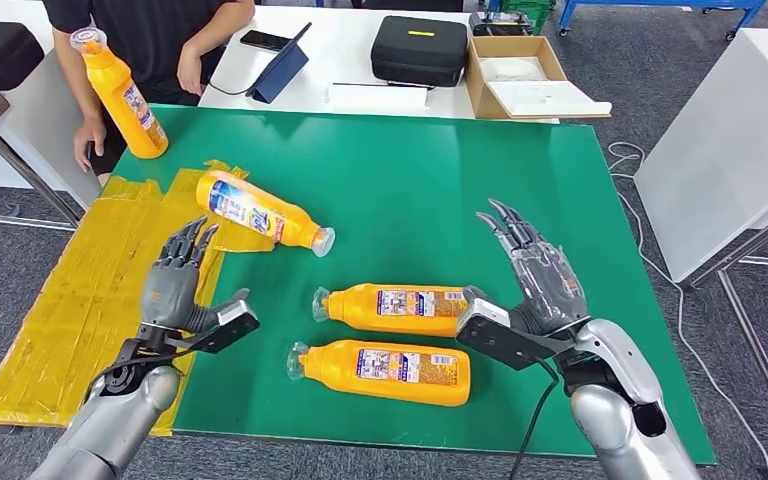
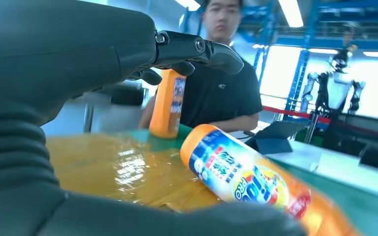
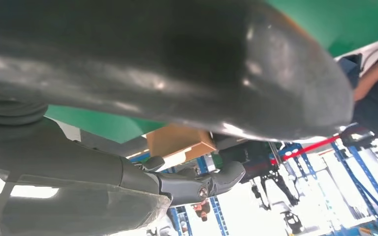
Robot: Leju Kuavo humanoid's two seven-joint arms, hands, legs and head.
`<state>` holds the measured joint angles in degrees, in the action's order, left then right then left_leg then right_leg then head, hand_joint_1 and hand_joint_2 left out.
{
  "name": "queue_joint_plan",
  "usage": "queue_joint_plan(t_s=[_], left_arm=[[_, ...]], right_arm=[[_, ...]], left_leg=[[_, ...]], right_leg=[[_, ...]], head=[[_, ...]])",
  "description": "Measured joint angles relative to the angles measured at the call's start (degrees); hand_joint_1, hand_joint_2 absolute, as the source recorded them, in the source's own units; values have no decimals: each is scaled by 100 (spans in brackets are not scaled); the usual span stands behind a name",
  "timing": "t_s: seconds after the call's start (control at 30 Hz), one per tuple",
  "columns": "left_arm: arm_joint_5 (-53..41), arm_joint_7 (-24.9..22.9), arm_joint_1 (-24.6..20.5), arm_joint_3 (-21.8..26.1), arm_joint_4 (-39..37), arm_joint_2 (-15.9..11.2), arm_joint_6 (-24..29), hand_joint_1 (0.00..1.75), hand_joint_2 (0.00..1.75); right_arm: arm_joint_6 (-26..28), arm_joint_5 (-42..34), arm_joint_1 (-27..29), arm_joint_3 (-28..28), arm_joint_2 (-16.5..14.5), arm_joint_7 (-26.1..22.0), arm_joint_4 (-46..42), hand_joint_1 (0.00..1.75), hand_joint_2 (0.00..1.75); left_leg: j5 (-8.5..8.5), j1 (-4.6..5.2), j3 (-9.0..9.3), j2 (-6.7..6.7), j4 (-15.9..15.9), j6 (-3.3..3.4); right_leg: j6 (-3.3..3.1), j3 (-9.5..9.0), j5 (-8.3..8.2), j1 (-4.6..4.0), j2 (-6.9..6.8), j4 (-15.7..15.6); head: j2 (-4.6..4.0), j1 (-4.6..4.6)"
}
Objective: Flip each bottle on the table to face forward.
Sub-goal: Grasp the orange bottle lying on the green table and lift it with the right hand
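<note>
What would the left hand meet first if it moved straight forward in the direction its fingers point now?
Probably the tilted lying bottle on the yellow sheet: the left hand is open and points up the table toward that bottle's base end. Depth is unclear, so it might pass just above it.

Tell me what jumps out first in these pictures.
Three orange bottles lie on the green table: two parallel bottles near the front edge, and a third bottle partly on yellow plastic sheeting. A person holds a fourth bottle upright at the far left corner. The left robot hand and right robot hand hover open.
</note>
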<state>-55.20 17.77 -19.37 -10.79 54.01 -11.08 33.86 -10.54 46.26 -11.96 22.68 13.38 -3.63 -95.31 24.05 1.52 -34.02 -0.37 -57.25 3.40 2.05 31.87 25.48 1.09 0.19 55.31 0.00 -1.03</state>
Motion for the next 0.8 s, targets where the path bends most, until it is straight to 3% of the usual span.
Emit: queue_joint_plan(t_s=[0.13, 0.27, 0.4, 0.57, 0.7, 0.8], left_arm=[[687, 199, 56, 37, 348, 10, -193, 0, 0], [3109, 554, 107, 345, 1020, 87, -735, 0, 0], [4979, 528, 110, 717, 1720, 99, -1181, 0, 0], [5446, 535, 139, 891, 1980, 68, -1268, 0, 0], [6173, 715, 377, 1436, 2607, -138, -1328, 0, 0], [6250, 750, 407, 1536, 2664, -191, -1304, 0, 0]], right_arm=[[-35, 50, 54, -17, -4, 19, -22, 0, 0], [-98, 138, 35, 39, -12, 76, 8, 0, 0], [-71, 214, 19, 245, -22, 80, 90, 0, 175], [-16, 262, 70, 388, -21, 70, 110, 0, 175], [42, 426, 335, 1149, -24, 63, 67, 0, 175], [3, 497, 348, 1531, -20, 90, 41, 0, 175]], left_leg=[[0, 0, 0, -1, 0, 0], [-1, 0, 0, 2, 0, 1], [-1, -1, 1, 2, 0, 1], [-1, -3, 1, 2, 1, 1], [0, -7, 0, 1, 4, -1], [-2, -7, 1, 0, 5, -3]], right_leg=[[0, -1, 0, 0, 0, 0], [3, -2, -2, 0, 0, 0], [3, -2, -3, -2, 0, 0], [3, -3, -2, -3, 0, 1], [1, 1, 0, -6, 1, 1], [0, 1, 0, -6, 0, 0]], head=[[0, 1], [-1, 1], [0, 0], [0, -1], [0, 1], [0, 1]])
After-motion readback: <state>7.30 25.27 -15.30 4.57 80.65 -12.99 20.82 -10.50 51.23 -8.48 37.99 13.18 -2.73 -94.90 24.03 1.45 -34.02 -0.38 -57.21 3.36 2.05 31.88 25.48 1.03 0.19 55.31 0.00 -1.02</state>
